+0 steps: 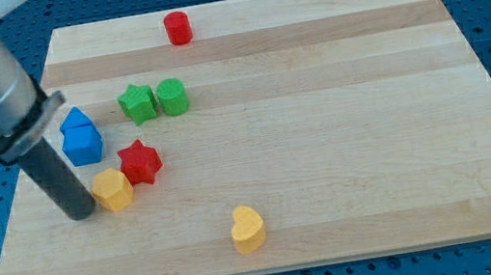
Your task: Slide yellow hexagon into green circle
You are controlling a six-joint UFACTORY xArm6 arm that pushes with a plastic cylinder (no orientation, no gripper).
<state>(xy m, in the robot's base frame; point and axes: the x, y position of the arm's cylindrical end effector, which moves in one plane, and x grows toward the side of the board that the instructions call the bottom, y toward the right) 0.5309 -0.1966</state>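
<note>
The yellow hexagon (113, 189) lies at the board's lower left, touching the red star (140, 162) on its upper right. The green circle (171, 97) sits higher up, to the right, side by side with the green star (137, 104). My tip (81, 215) rests on the board just left of the yellow hexagon, touching or almost touching it. The dark rod rises from it to the view's upper left.
Two blue blocks (81, 138) sit together above the yellow hexagon, beside the rod. A red cylinder (177, 28) stands near the board's top edge. A yellow heart (248, 229) lies near the bottom edge. The wooden board (344, 142) lies on a blue table.
</note>
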